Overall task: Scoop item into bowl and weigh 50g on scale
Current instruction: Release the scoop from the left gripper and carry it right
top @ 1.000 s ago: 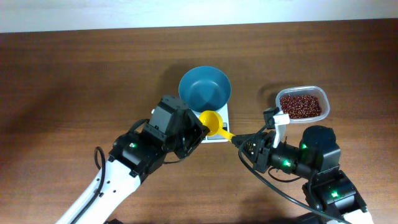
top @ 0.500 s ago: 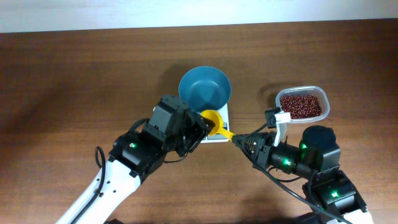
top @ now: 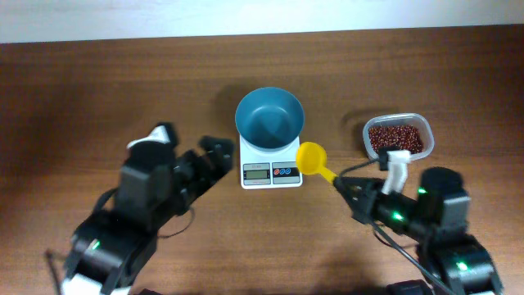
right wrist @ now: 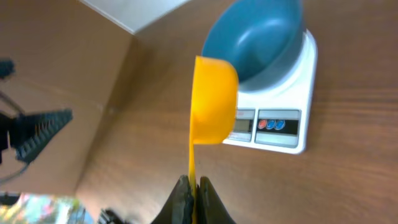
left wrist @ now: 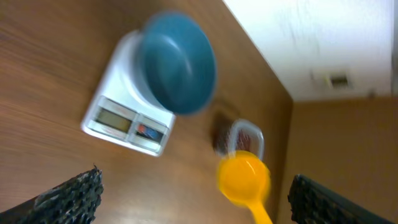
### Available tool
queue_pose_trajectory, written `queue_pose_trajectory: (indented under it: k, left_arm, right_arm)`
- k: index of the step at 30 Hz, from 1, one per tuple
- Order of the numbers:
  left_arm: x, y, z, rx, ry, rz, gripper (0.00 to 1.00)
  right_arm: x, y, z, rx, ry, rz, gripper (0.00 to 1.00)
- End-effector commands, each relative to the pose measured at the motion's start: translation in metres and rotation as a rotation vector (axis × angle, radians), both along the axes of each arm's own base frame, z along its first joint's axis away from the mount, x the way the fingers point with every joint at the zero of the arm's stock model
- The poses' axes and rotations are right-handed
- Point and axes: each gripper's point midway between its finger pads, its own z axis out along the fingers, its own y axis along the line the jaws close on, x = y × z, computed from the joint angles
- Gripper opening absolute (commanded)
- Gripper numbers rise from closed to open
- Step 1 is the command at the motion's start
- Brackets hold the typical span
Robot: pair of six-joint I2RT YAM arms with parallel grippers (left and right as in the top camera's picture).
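Overhead, left gripper (top: 218, 156) lower left with jaws spread wide and empty, bowl (top: 269, 119) atop scale (top: 255, 172) at centre, yellow scoop (top: 311, 156) just right of scale, its handle clenched by right gripper (top: 347, 187), beans (top: 397, 138) in clear tub (top: 426, 131) at right.

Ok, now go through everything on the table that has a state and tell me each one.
bowl: upright on the scale, empty.
scale: carrying the bowl; display too small to read.
beans: heaped in the clear tub, none in the bowl.
clear tub: lidless, holding the beans.
yellow scoop: looks empty, held by its handle.
left claw: open, holding nothing.
right claw: shut on the yellow scoop's handle.
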Motion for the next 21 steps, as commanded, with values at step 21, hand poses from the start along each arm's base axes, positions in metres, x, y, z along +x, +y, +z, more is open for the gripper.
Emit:
queue_pose_trajectory:
  k: [21]
  left_arm:
    - [-0.042, 0.097, -0.009, 0.191, 0.051, 0.309, 0.99]
  right_arm:
    - [-0.049, -0.004, 0.061, 0.041, -0.166, 0.122, 0.04]
